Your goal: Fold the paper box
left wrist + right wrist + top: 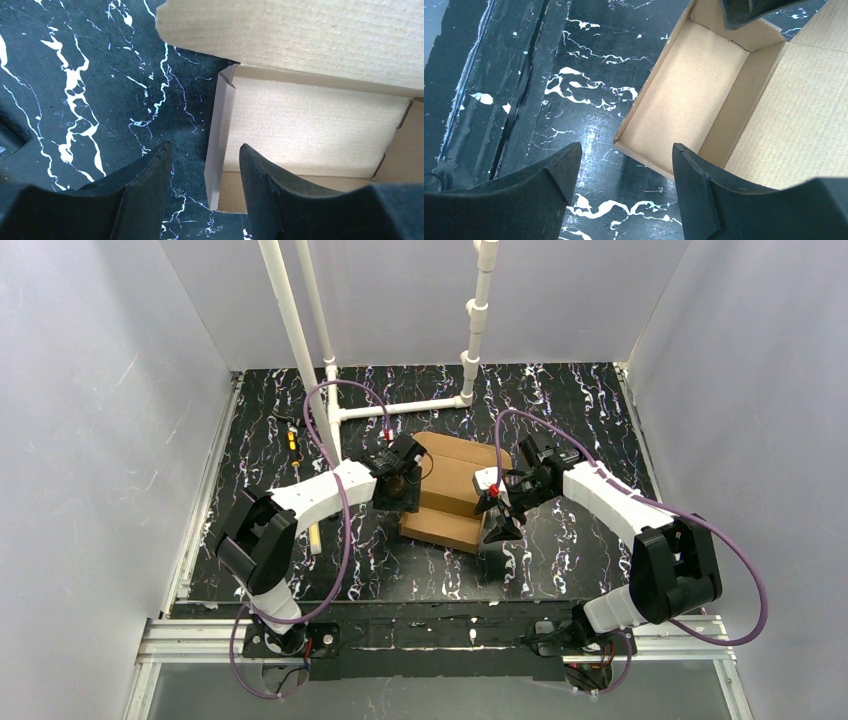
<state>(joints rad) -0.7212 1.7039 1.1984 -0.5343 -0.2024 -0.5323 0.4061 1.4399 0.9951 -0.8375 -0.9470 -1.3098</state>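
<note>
Two paper box [450, 485] edges behind left gripper [402, 488] and right gripper [500, 525]

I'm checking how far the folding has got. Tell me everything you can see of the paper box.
The paper box is plain brown corrugated cardboard, partly folded into an open tray in the middle of the black marbled table. Its side walls stand upright. The broad lid flap on the far side is open, not yet folded over. The left gripper and right gripper each straddle a wall with open jaws, and neither visibly clamps it.
</note>
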